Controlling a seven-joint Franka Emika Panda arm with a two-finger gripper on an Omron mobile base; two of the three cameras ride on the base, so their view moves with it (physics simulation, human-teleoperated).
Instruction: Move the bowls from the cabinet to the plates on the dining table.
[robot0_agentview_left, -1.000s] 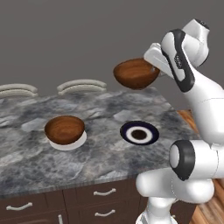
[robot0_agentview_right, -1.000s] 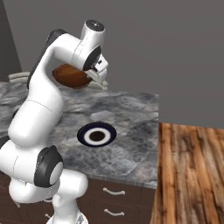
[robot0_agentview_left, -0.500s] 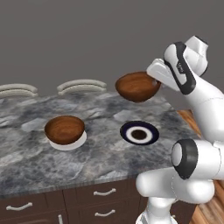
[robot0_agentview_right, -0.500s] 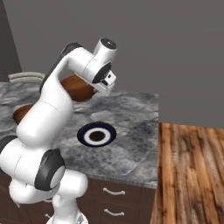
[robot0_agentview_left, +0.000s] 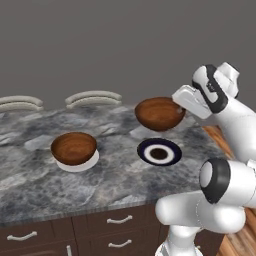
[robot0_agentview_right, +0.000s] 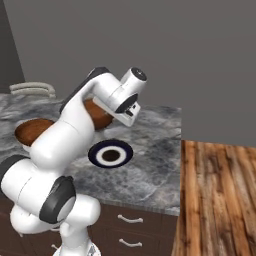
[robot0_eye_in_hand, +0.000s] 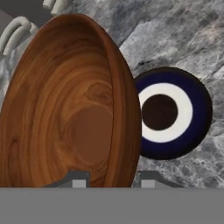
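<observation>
Left on the dining table (robot0_agentview_left: 30, 175): one wooden bowl (robot0_agentview_left: 73, 148) seated on the white plate (robot0_agentview_left: 80, 163). Centre: navy plate (robot0_agentview_left: 159, 152) with white ring, bare, lying flat on the marble. Above and just behind it: second bowl (robot0_agentview_left: 159, 113), held in the air roughly level, the gripper (robot0_agentview_left: 181, 101) clamped on its right rim.

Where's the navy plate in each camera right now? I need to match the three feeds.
Left base view: navy plate right of centre on the marble, below the carried bowl.
Right base view: left of centre, beside the arm.
Hand view: right of centre, partly behind the bowl's rim.
Shared landmark: that bowl, held by the hand.
</observation>
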